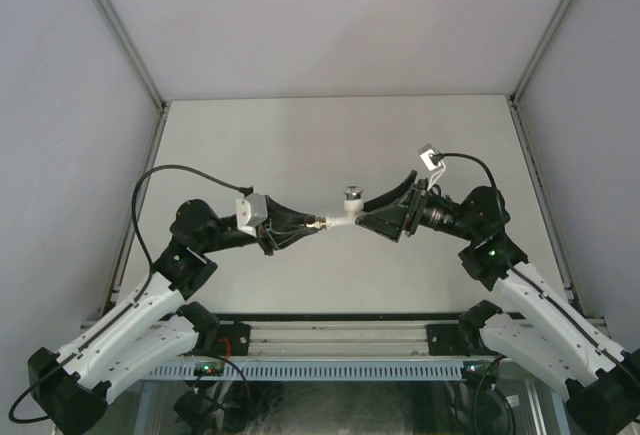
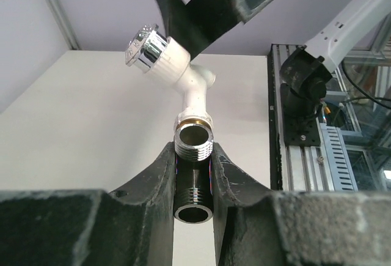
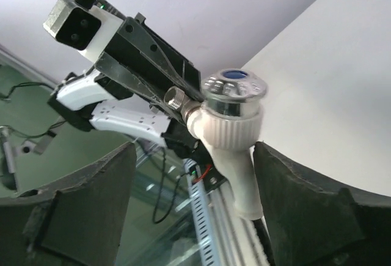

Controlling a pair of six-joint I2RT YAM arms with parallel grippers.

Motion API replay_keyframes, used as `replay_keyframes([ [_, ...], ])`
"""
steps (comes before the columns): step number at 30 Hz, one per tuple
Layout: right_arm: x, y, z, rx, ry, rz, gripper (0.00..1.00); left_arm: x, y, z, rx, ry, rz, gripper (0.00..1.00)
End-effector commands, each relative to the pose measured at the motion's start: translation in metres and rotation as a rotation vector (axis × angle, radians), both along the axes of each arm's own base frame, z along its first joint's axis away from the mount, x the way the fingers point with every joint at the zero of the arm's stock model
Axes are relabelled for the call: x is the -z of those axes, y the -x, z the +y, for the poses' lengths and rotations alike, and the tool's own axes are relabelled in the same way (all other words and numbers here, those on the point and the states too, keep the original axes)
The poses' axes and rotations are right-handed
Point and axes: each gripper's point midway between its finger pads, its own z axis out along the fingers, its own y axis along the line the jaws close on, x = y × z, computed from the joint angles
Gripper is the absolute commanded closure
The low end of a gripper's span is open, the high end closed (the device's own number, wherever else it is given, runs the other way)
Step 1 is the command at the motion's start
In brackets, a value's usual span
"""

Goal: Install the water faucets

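Both arms meet mid-air above the table (image 1: 300,135), mating fitting to tap.

Left gripper (image 2: 194,180) is clamped on the dark-grey metal fitting (image 2: 193,202), whose silvery threaded end points straight at the white tap (image 2: 186,88). Right gripper (image 1: 372,217) is open around the tap's body, chrome knob (image 3: 235,90) upward. In the overhead view fitting and tap inlet lie end to end, apparently touching; whether the threads have caught, I cannot tell. Axes look close to collinear, so turning about that shared line seems next.

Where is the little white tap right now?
The white tap is up in the air over the middle of the table, between the open fingers of the right gripper, its end meeting the metal fitting in the left gripper.
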Motion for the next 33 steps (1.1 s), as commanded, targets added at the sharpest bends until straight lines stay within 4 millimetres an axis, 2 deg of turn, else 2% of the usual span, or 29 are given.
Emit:
replay_keyframes([
  [1, -0.028, -0.013, -0.013, 0.145, 0.013, -0.217, 0.21, -0.007, -0.012, 0.003, -0.073, 0.027, 0.019, 1.00],
  [8, -0.011, -0.025, -0.021, 0.221, 0.105, -0.275, 0.18, -0.022, -0.006, 0.001, -0.041, 0.082, 0.032, 1.00],
  [11, -0.009, -0.032, -0.028, 0.276, 0.167, -0.389, 0.16, -0.025, -0.005, 0.001, -0.037, 0.091, 0.044, 1.00],
  [15, -0.014, -0.027, -0.035, 0.271, 0.284, -0.740, 0.12, -0.023, -0.008, 0.001, -0.052, 0.068, 0.083, 1.00],
  [18, -0.017, -0.017, -0.035, 0.249, 0.357, -1.069, 0.09, -0.019, -0.012, 0.001, -0.073, 0.046, 0.109, 1.00],
  [20, -0.012, -0.005, -0.030, 0.200, 0.403, -1.292, 0.08, -0.019, -0.013, 0.003, -0.089, 0.046, 0.119, 1.00],
  [23, 0.003, 0.000, -0.022, 0.169, 0.520, -1.570, 0.06, -0.023, -0.014, 0.005, -0.112, 0.059, 0.141, 1.00],
  [24, 0.007, -0.004, -0.022, 0.178, 0.594, -1.663, 0.05, -0.026, -0.015, 0.006, -0.119, 0.071, 0.151, 1.00],
  [28, 0.018, -0.015, -0.011, 0.227, 0.753, -1.809, 0.06, -0.031, -0.015, 0.007, -0.131, 0.080, 0.185, 1.00],
  [31, 0.019, -0.020, -0.003, 0.260, 0.790, -1.858, 0.07, -0.031, -0.012, 0.006, -0.116, 0.084, 0.209, 1.00],
  [33, 0.021, -0.021, 0.003, 0.253, 0.792, -1.874, 0.12, -0.030, -0.012, 0.005, -0.112, 0.082, 0.219, 1.00],
])
